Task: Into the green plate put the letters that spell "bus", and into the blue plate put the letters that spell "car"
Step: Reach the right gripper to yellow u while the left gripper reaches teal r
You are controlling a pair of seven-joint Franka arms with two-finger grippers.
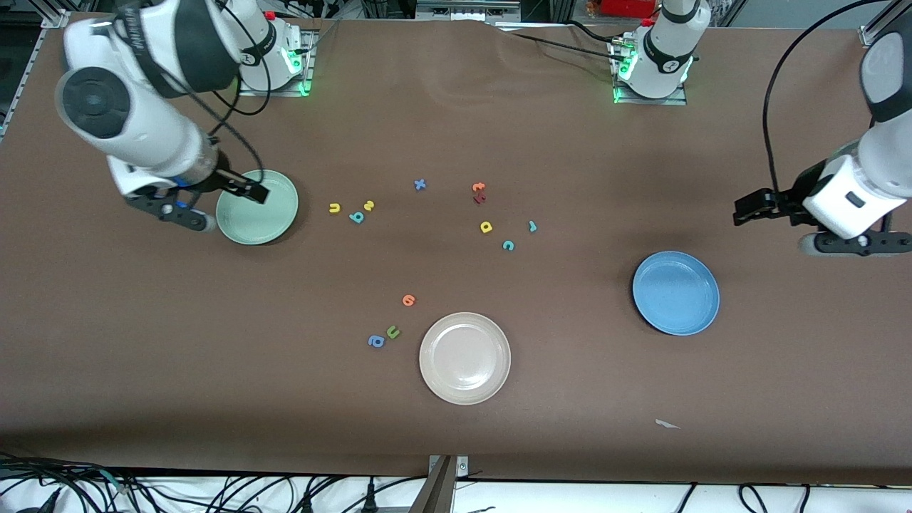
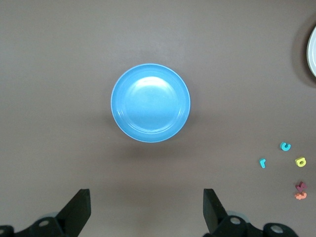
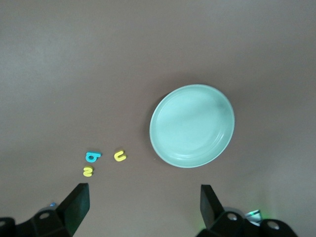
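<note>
Brown tabletop w/ room around our plates — green plate (image 1: 257,207) under the wide-open right gripper (image 1: 214,206), yellow u (image 1: 334,208), s (image 1: 369,206), teal b (image 1: 356,216) just beside; blue plate (image 1: 675,293) near the wide-open left gripper (image 1: 773,221), c (image 1: 508,245), r (image 1: 532,226), yellow a (image 1: 486,227) mid-table.

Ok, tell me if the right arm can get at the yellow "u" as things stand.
Probably yes. The right gripper hangs open over the green plate's rim, and the yellow "u" lies on bare table beside that plate. Only the teal "b" and the "s" lie close, apart from it.
</note>
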